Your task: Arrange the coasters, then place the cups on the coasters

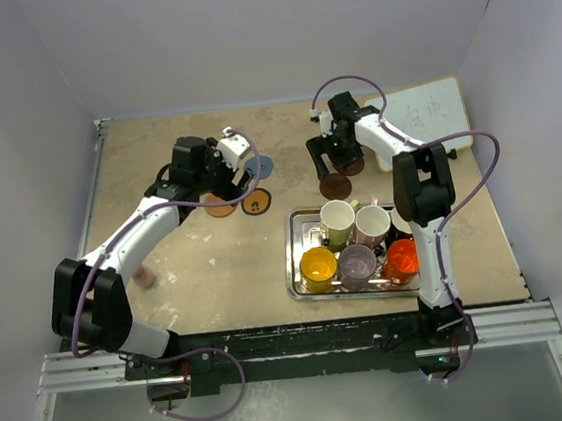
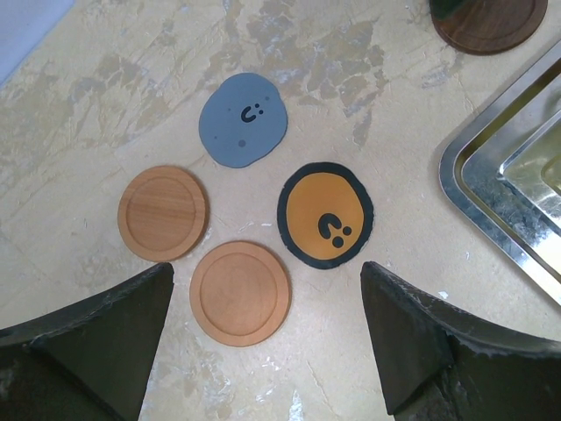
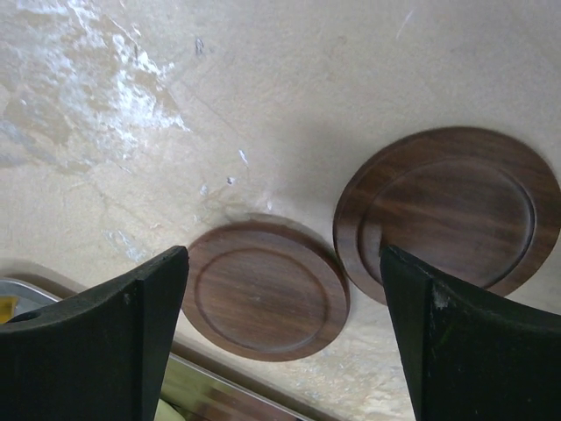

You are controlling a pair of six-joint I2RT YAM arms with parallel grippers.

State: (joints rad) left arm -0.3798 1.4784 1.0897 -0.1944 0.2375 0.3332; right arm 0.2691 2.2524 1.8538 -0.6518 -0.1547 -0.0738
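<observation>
Four coasters lie grouped under my left gripper (image 2: 267, 285), which hangs open above them: a blue one (image 2: 244, 120), a black one with an orange centre (image 2: 325, 214) and two orange-brown ones (image 2: 163, 212) (image 2: 239, 292). My right gripper (image 3: 282, 259) is open, its fingers either side of a dark brown coaster (image 3: 263, 289) lying flat by the tray rim. A second dark brown coaster (image 3: 451, 215) lies just beside it. The cups stand in the steel tray (image 1: 294, 259): cream (image 1: 337, 220), pinkish-white (image 1: 371, 223), yellow-orange (image 1: 318, 267), greyish-purple (image 1: 357, 263), orange-red (image 1: 402, 258). The right arm partly hides a white one (image 1: 400, 220).
The tray's rim (image 2: 456, 167) lies close to the right of the left gripper's coasters. A white board (image 1: 430, 114) lies at the back right of the table. A small pink bottle (image 1: 144, 277) stands near the left arm.
</observation>
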